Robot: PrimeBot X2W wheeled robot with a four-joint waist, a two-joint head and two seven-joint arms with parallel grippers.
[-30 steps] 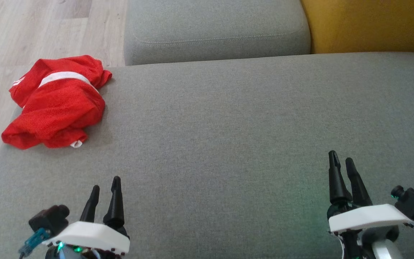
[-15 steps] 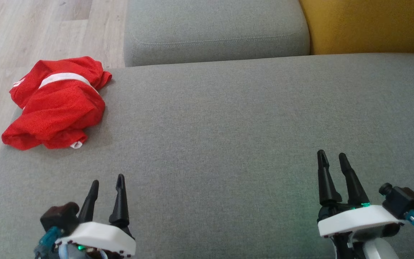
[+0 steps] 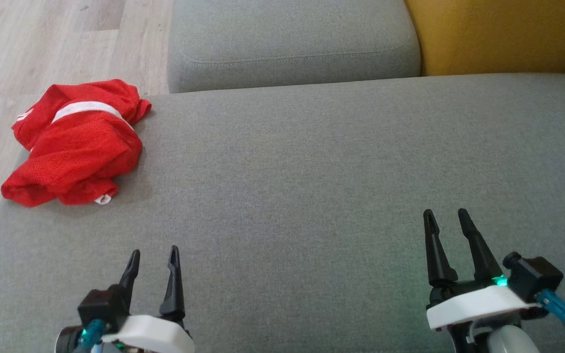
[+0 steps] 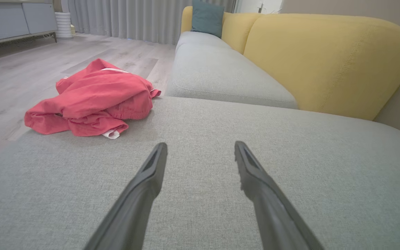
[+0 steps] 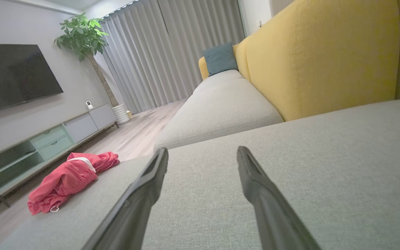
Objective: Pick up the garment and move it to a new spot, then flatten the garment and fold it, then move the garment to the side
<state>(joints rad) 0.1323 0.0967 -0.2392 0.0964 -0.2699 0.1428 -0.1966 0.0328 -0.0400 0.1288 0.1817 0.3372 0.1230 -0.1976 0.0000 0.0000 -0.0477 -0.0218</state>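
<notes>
Left pincer (image 3: pixel 155 250) and right pincer (image 3: pixel 444 212), both released, slim, black, tapering to points, spread above finely woven grey sofa (image 3: pixel 312 171); well apart, heaped at its far left corner, crumpled red mesh garment (image 3: pixel 74 144) with white band

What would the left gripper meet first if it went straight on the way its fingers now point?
Probably the grey sofa seat itself: the left gripper aims low over it toward the farther seat cushion, and the red garment lies left of that line. Depth is unclear.
</notes>
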